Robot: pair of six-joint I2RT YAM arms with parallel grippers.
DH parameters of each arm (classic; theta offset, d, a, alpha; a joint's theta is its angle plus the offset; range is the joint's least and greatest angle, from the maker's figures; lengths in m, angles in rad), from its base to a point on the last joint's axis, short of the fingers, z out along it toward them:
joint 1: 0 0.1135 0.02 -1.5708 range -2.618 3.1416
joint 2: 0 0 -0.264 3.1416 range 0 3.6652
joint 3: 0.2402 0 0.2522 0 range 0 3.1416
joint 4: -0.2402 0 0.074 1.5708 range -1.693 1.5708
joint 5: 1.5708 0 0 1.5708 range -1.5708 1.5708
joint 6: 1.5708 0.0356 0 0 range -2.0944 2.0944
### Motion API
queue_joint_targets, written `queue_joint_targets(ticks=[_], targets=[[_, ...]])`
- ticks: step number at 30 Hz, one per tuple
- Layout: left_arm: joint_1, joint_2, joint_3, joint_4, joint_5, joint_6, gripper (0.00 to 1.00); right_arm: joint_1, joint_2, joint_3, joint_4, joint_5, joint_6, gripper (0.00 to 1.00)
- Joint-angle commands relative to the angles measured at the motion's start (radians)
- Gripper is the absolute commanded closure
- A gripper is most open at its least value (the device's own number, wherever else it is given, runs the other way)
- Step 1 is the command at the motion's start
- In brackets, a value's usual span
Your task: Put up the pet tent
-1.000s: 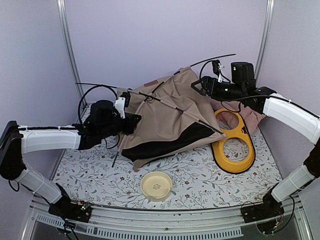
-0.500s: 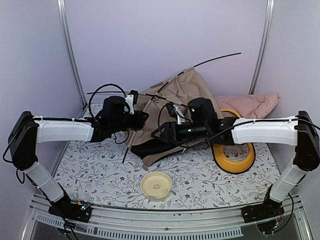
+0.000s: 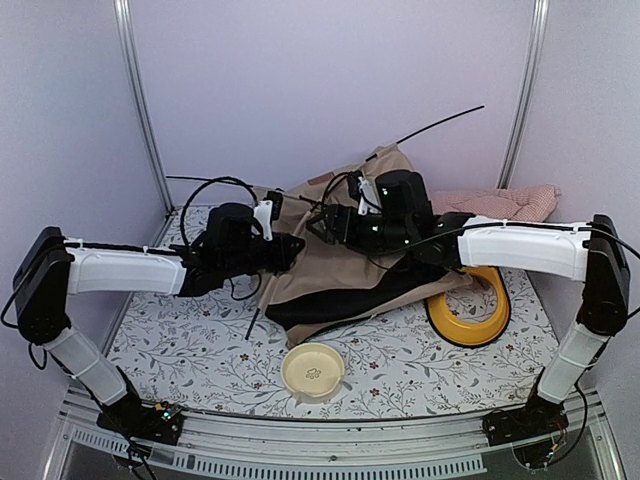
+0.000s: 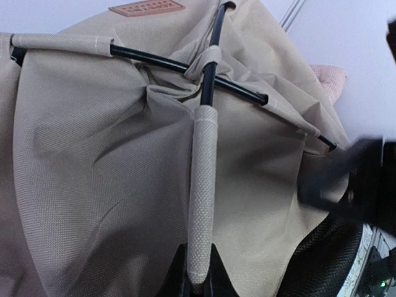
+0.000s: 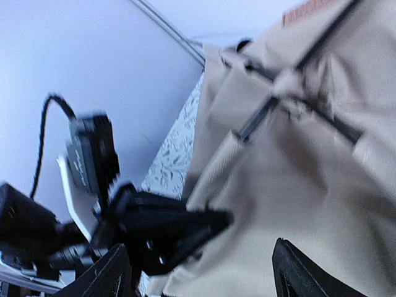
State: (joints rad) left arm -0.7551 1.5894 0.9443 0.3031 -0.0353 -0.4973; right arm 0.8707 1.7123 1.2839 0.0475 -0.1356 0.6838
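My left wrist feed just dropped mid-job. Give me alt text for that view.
The left gripper is shut on a fabric pole sleeve of the tan pet tent, which fills the frame. Above it two black poles cross below a brown label patch; a dark blurred shape sits at the right edge.

Plain pale lavender walls point(image 3: 320, 90) fill the upper frame, evenly and softly lit. Thin metal uprights stand at upper left point(image 3: 140, 100) and upper right point(image 3: 527, 80). A white floral-print surface point(image 3: 400, 370) spans the lower half, edged by a ribbed metal rail point(image 3: 330, 440) along the bottom.
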Motion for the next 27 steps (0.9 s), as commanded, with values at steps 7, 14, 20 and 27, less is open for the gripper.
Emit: queue_joint_targets(ticks=[7, 14, 20, 27], targets=[[-0.076, -0.097, -0.082, 0.176, -0.089, 0.06, 1.0, -0.029, 0.171, 0.313, -0.131, 0.025, 0.054, 0.2], [-0.085, -0.095, -0.088, 0.179, -0.133, 0.078, 1.0, -0.008, 0.146, 0.295, -0.168, 0.085, 0.072, 0.24], [-0.1, -0.086, -0.086, 0.209, -0.129, 0.111, 1.0, 0.005, 0.158, 0.298, -0.188, 0.089, 0.059, 0.25], [-0.109, -0.103, -0.097, 0.215, -0.118, 0.177, 1.0, 0.004, 0.192, 0.315, -0.177, 0.078, 0.074, 0.37]])
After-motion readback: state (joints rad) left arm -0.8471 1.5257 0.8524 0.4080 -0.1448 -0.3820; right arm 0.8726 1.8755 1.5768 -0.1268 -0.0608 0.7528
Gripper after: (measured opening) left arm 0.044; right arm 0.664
